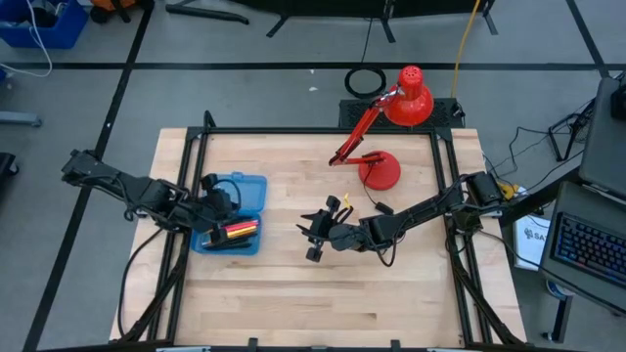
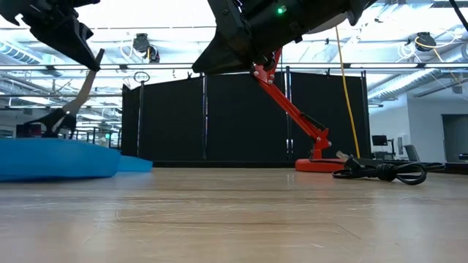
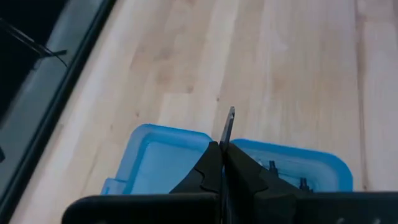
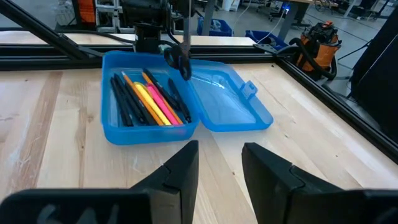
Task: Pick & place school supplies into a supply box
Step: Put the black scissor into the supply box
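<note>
The blue supply box (image 1: 256,188) lies open at the table's left. Its tray holds several pens and markers (image 4: 149,99) in black, orange, pink and yellow, and its lid (image 4: 230,106) lies flat beside the tray. My left gripper (image 3: 222,146) hovers over the box (image 3: 155,155), shut on small scissors (image 2: 82,89) that hang from it. My right gripper (image 4: 221,152) stands open at mid-table (image 1: 315,235), facing the box, with nothing between its fingers. My left gripper pinches the scissors' thin blade end (image 3: 229,124) between its two shut fingers, and a short tip sticks out past them. The fingers slant down toward the table. The scissors slant down beneath the gripper, their looped handles (image 4: 177,60) lowest, hanging over the open box, clear of it.
A red desk lamp (image 1: 406,98) with its round base (image 1: 380,171) stands at the far right of the table. Its black cable (image 2: 380,172) lies coiled near it. Black frame rails (image 1: 191,156) border the table. Bare wood stretches along the near half (image 1: 313,303).
</note>
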You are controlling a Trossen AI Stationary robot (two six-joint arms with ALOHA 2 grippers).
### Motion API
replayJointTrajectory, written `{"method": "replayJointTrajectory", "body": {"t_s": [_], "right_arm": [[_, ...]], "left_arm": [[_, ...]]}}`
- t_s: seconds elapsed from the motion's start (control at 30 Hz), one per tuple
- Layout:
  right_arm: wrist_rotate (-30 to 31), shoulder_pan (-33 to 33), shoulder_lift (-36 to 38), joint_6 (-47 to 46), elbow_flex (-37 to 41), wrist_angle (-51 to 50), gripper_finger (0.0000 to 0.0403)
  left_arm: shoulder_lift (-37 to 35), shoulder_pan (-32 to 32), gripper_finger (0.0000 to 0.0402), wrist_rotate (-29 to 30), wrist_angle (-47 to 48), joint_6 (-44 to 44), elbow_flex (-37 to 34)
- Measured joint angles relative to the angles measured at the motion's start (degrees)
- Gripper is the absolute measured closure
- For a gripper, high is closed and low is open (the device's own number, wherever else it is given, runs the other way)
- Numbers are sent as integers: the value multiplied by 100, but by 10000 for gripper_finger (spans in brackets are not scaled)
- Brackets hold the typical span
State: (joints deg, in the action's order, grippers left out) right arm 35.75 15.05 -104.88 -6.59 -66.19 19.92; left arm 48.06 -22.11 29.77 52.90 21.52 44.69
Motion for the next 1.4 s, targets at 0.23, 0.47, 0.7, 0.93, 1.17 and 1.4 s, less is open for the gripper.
{"method": "replayJointTrajectory", "body": {"t_s": [0.23,0.47,0.7,0.93,1.17,1.4], "right_arm": [[0,-11,0,0,0,-6,289],[6,-11,0,0,0,-7,289],[15,-11,0,0,0,-7,289],[15,-11,0,-15,2,-7,289],[15,-11,0,-20,4,-8,289],[15,-11,0,-20,9,-13,289]], "left_arm": [[38,0,398,-279,4,28,0],[70,-22,398,-319,180,-3,493],[315,122,398,-1555,801,466,1040],[1161,168,398,-2022,1503,810,924],[2225,169,398,-1949,1403,606,918],[3042,192,393,-2063,1398,558,918]]}}
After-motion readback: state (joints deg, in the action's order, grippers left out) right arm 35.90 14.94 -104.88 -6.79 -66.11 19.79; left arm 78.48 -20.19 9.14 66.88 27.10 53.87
